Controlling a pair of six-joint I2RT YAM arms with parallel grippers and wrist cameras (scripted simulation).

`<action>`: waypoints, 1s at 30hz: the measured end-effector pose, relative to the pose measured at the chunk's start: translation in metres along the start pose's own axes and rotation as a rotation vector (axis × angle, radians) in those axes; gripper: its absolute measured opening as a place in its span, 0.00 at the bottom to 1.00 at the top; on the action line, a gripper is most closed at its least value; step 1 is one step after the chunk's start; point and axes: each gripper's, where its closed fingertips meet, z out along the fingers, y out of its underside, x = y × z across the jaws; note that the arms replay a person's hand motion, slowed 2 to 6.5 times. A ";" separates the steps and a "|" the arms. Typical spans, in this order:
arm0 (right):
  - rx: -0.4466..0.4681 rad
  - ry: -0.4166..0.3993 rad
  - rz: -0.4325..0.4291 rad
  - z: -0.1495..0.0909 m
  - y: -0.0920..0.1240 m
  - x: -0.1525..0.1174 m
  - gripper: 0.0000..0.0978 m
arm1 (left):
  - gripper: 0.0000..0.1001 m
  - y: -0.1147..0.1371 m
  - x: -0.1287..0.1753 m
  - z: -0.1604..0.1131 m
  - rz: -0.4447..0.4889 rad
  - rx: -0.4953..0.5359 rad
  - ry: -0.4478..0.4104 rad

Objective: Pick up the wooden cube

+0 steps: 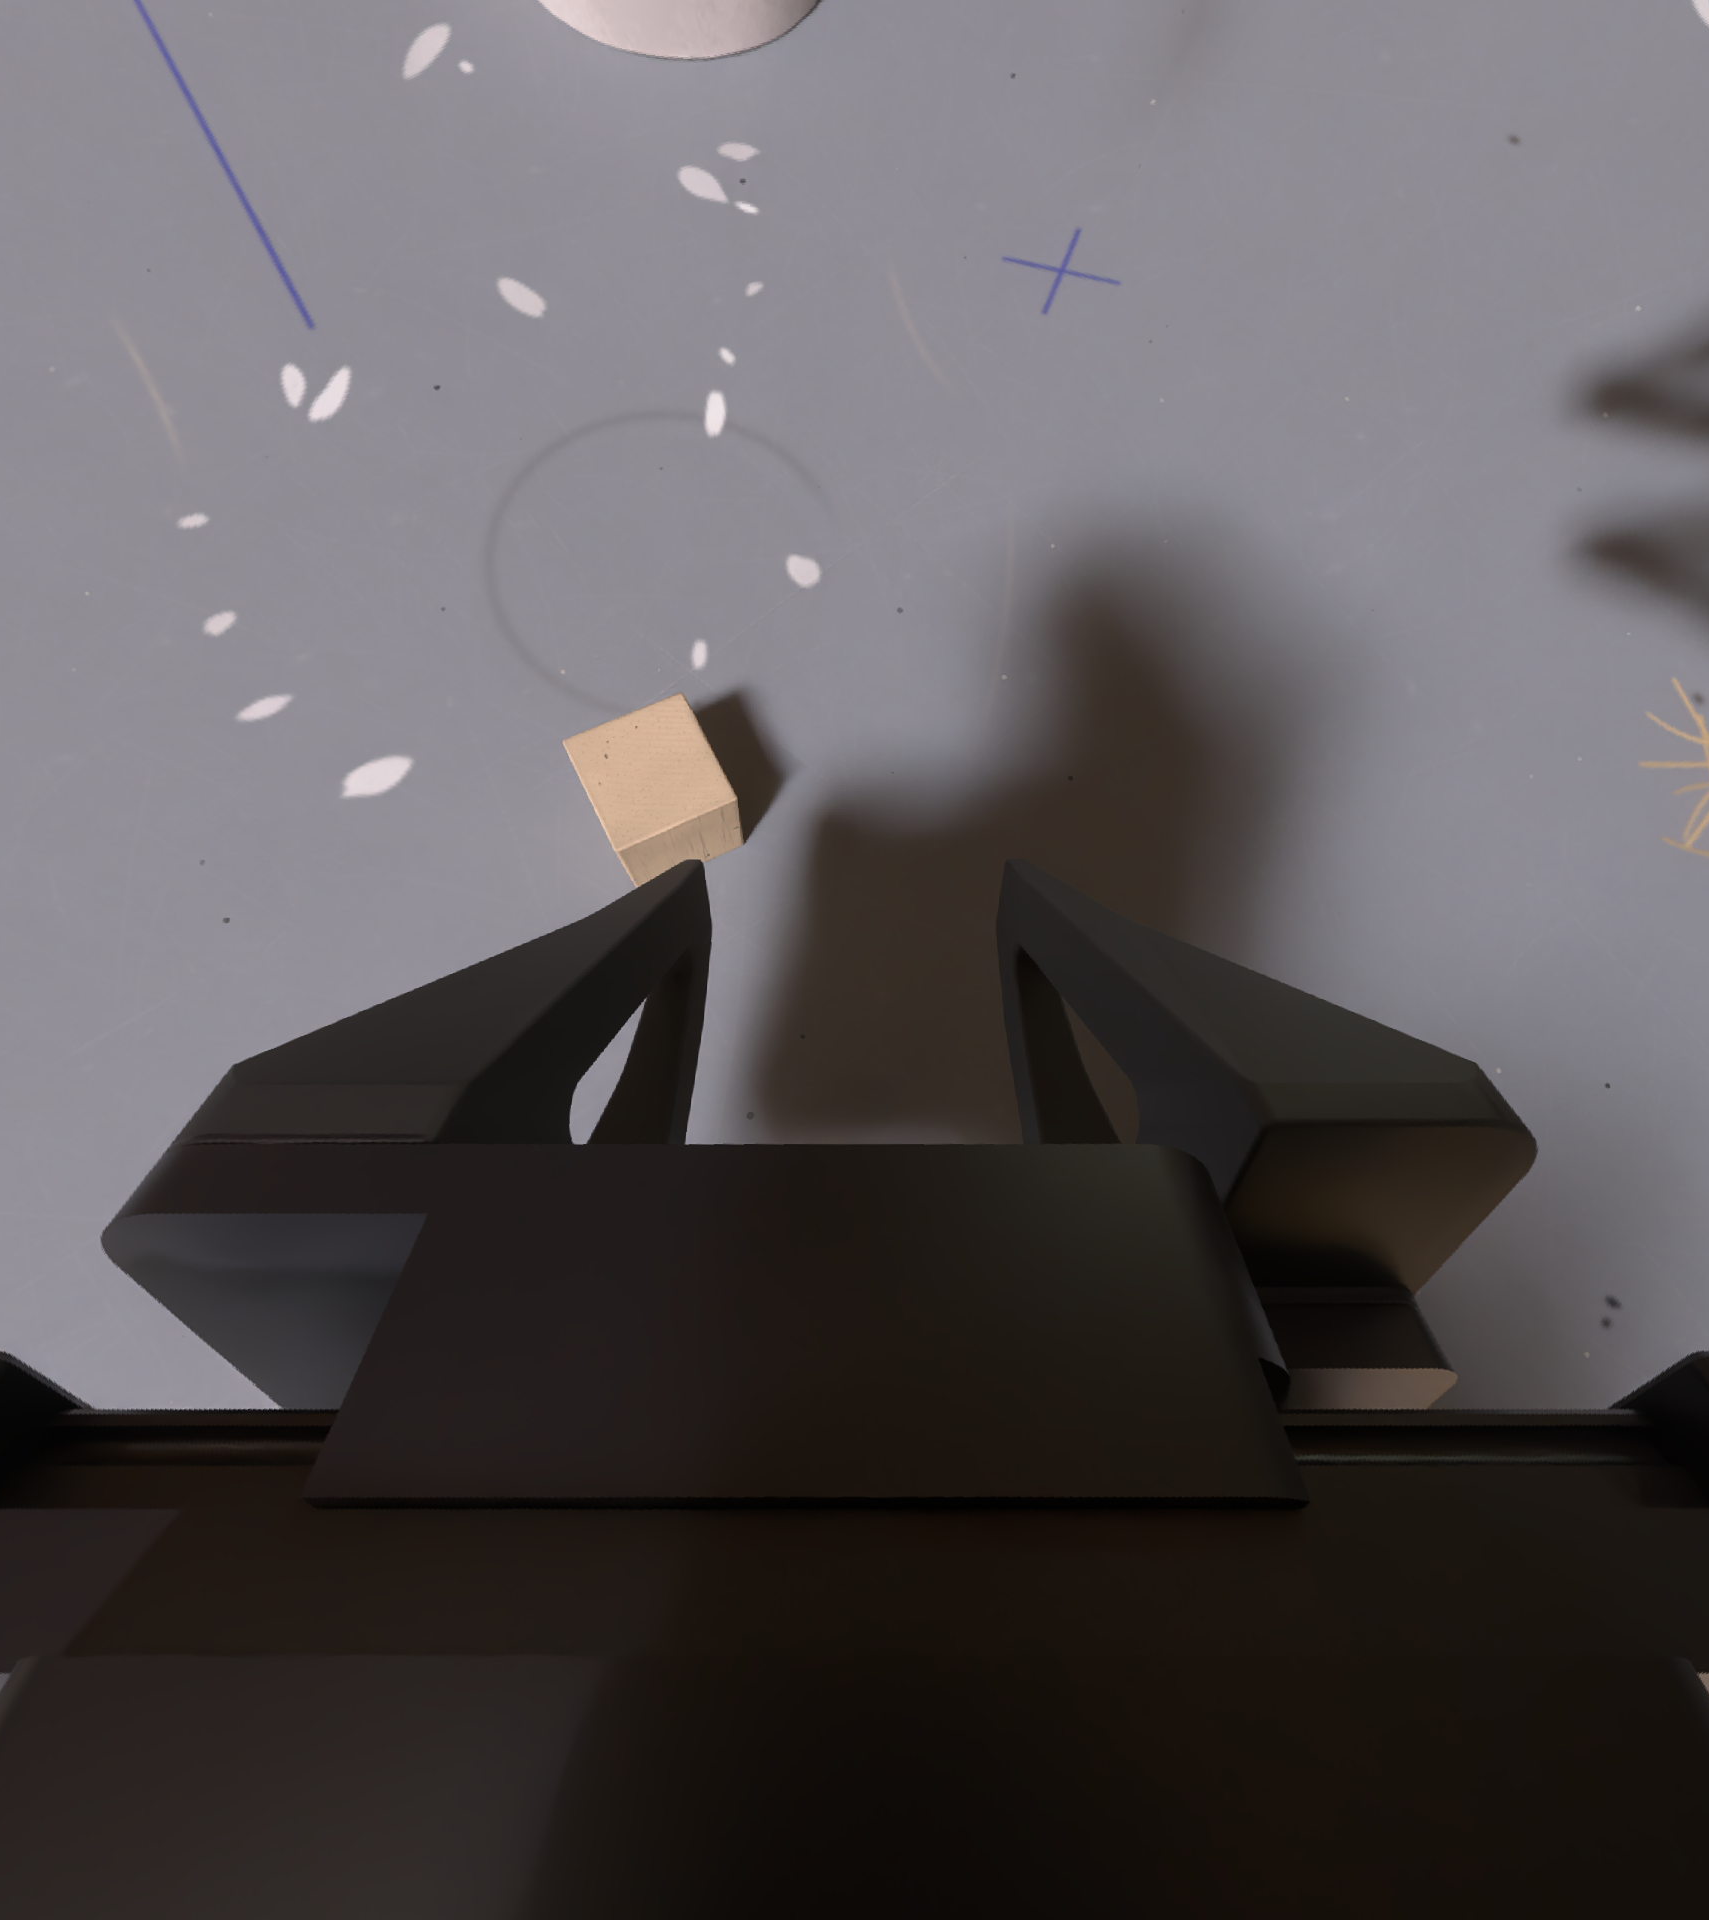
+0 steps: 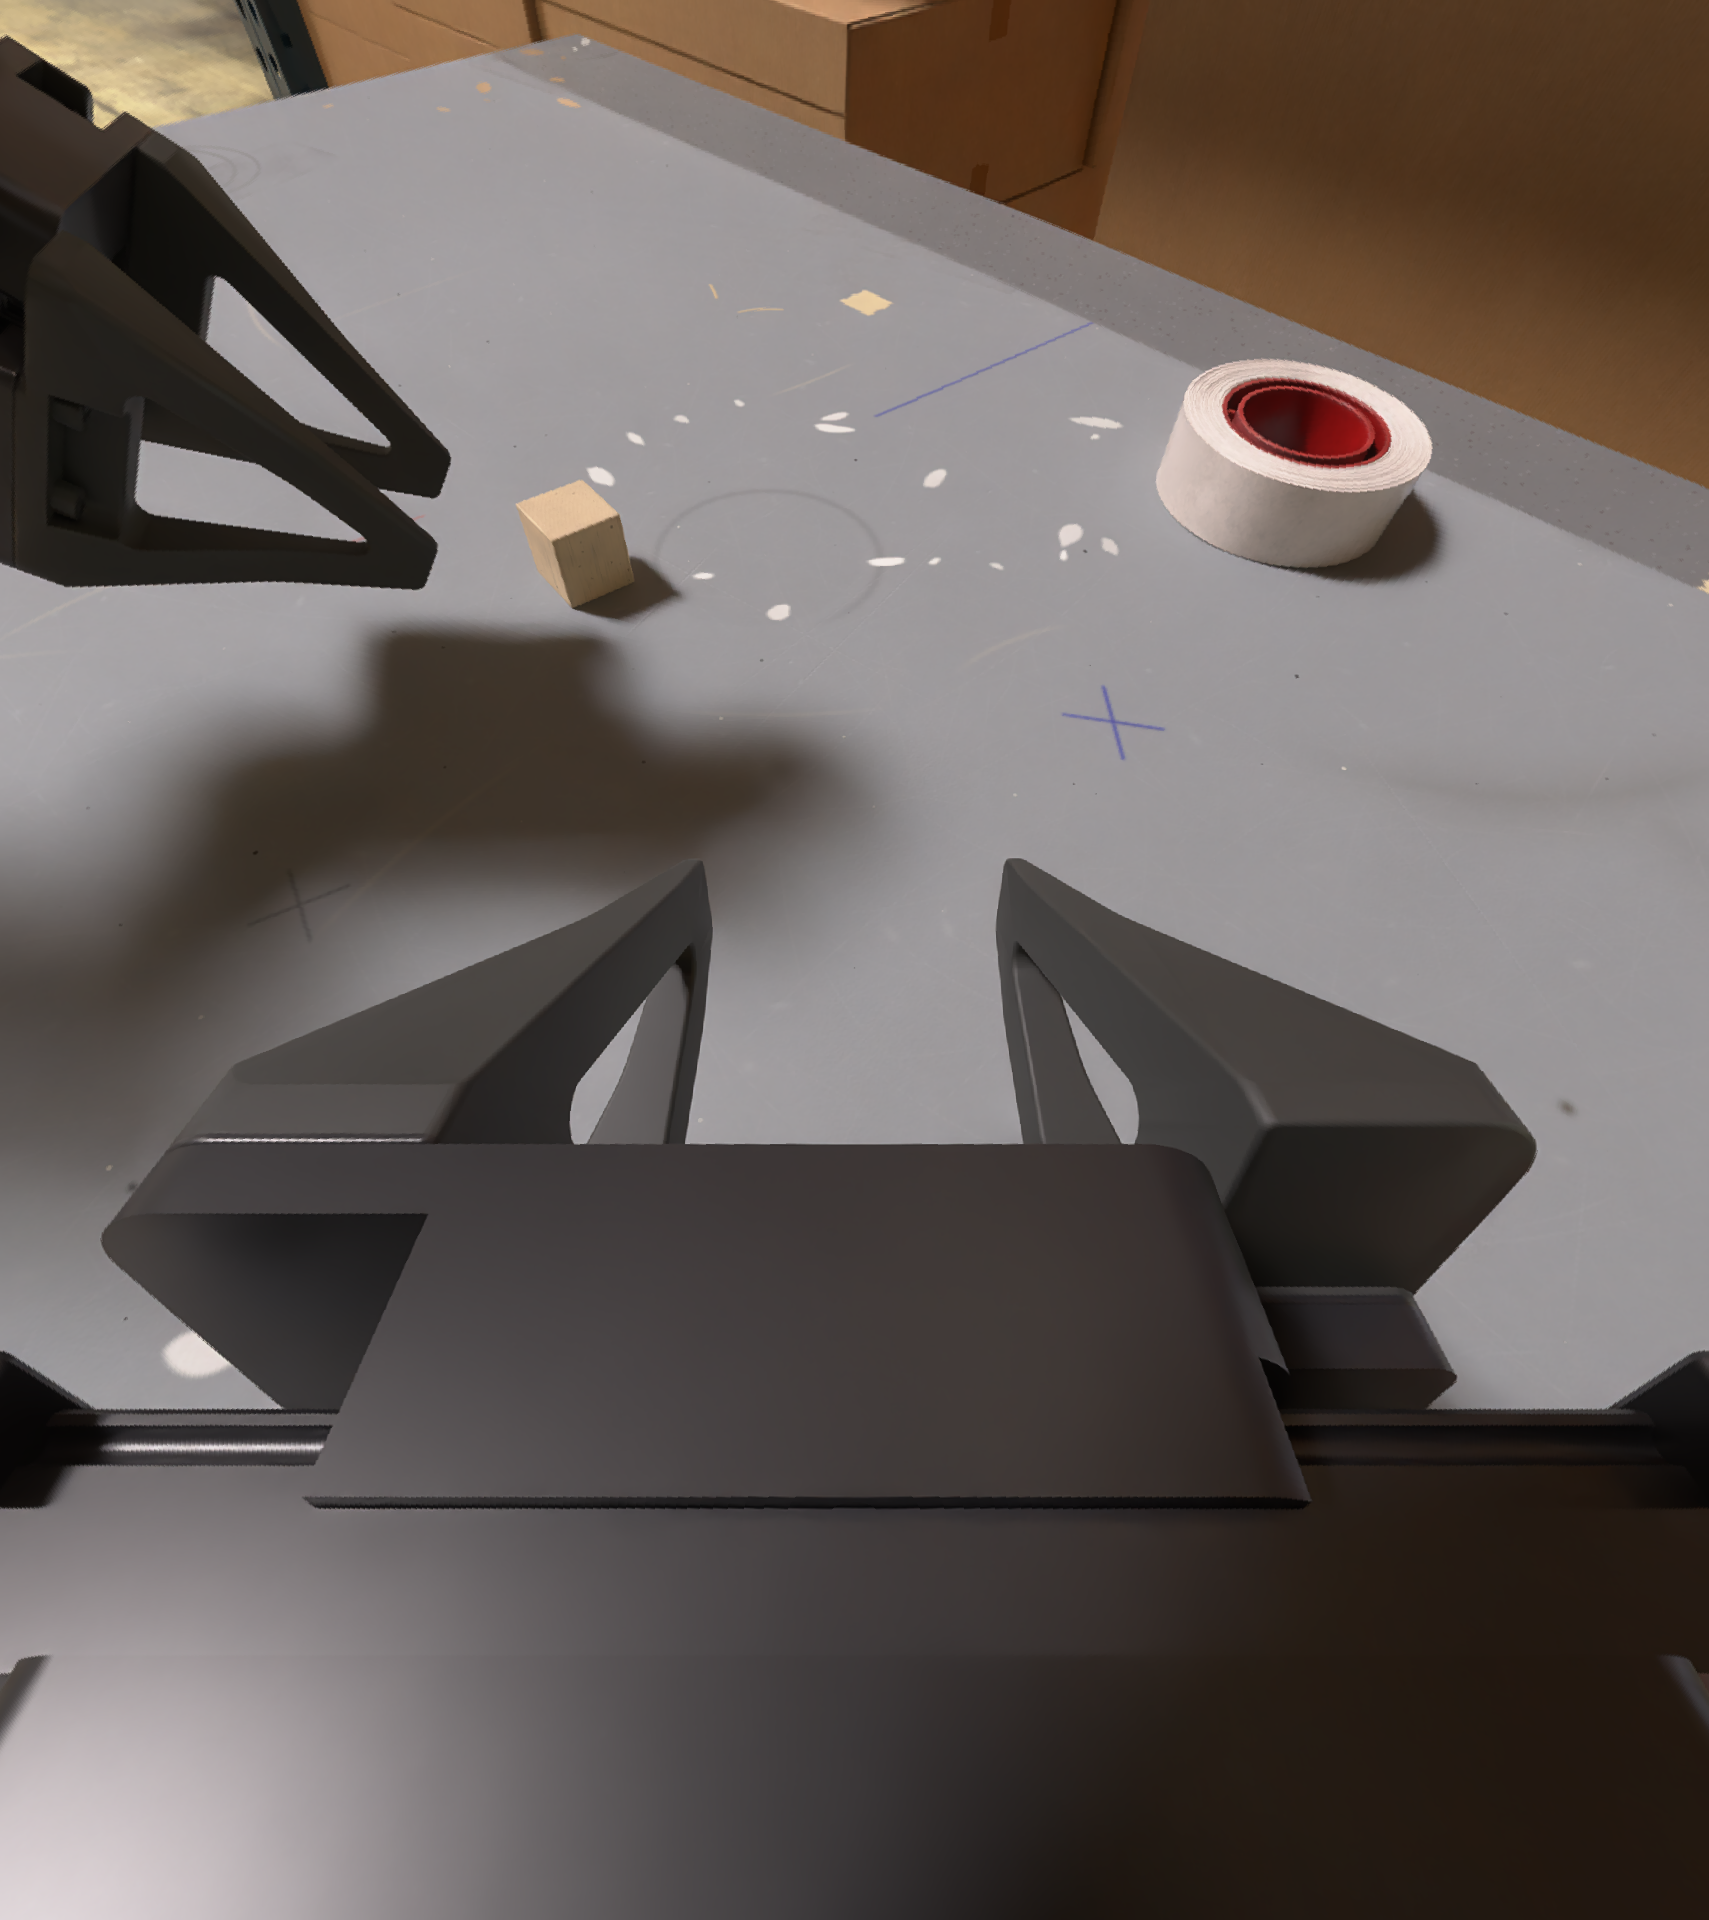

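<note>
Cube (image 1: 650, 787) sitting on counter (image 1: 206, 935), ungrasped, just beyond left tool (image 1: 852, 878), whose fingers are spread and offset to its side. Right tool (image 2: 852, 878) hanging spread, well apart. Aligning, closing, lifting all remaining.

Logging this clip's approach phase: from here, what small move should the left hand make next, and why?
Probably a slight sideways shift to centre the gap on the wooden cube. The left hand is open and empty, and in its wrist view the cube lies beyond one fingertip rather than between the two. The right wrist view shows it above the table, short of the cube.
</note>
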 end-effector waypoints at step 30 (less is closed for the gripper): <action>0.005 0.000 -0.005 -0.001 -0.002 -0.001 0.48 | 0.50 0.007 0.000 -0.019 0.011 -0.004 -0.028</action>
